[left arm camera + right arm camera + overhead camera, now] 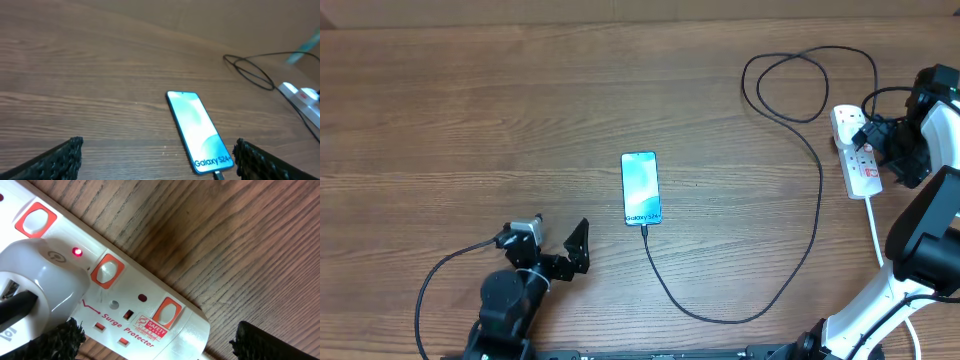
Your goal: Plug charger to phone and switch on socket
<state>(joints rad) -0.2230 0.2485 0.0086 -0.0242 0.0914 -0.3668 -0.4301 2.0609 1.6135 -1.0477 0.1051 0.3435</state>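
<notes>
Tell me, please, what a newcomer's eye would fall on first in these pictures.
The lit blue phone in the middle of the wooden table stands out first, with the black charger cable running from its near end and sweeping right in a long curve. Next comes the white socket at the right edge, where a small red light glows beside the plug and the open right gripper is poised over it.
</notes>
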